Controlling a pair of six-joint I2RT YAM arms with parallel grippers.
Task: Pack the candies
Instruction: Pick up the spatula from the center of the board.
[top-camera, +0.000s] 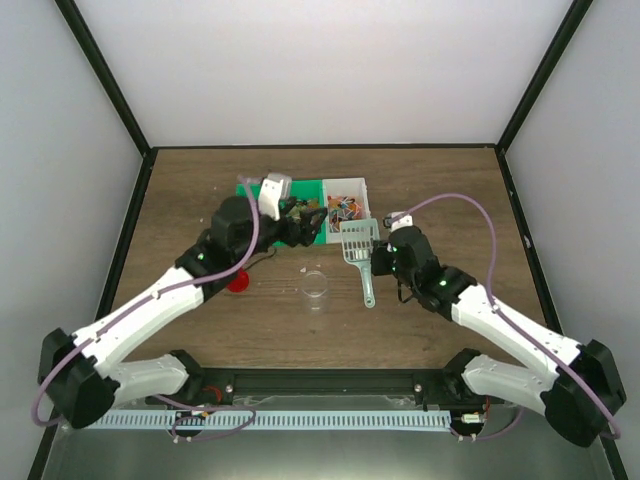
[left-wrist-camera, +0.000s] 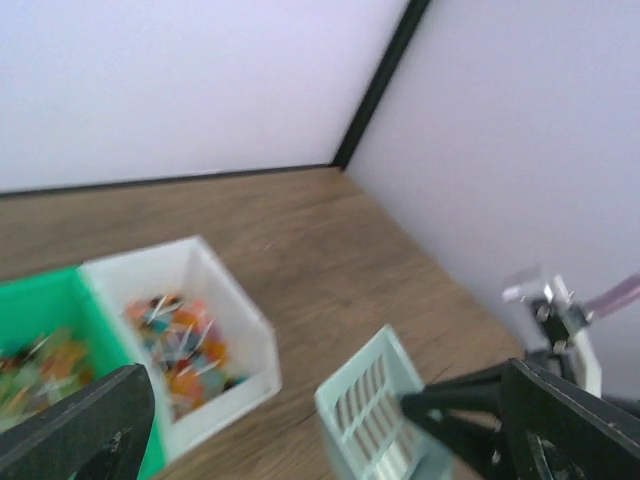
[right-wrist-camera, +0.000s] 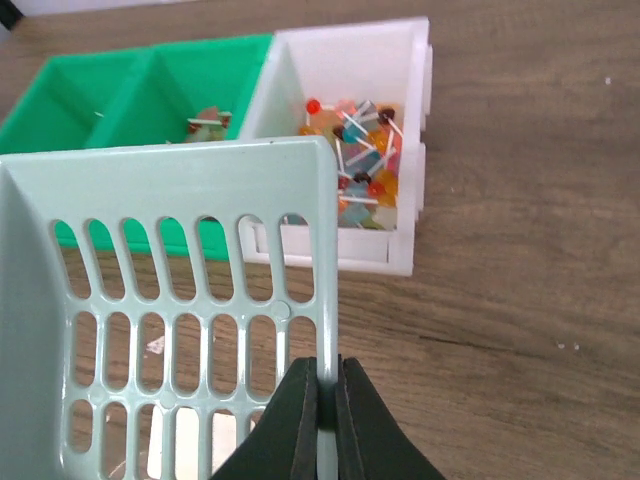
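Right gripper (right-wrist-camera: 326, 385) pinches scoop (right-wrist-camera: 170, 180) rim, seemingly just beside the white bin (right-wrist-camera: 330, 252).

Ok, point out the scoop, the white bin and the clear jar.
scoop (right-wrist-camera: 170, 185), right wrist view, solid front lip.
white bin (right-wrist-camera: 375, 248), right wrist view, near wall.
clear jar (top-camera: 315, 290), top external view, its body.

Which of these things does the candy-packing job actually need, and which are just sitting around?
In the job:
- candies in the white bin
- slotted scoop, its side wall pinched by the right gripper
- clear jar, probably where they go

Idle for now:
- red lid, lying apart from the jar
- green bin
- left gripper, open and holding nothing
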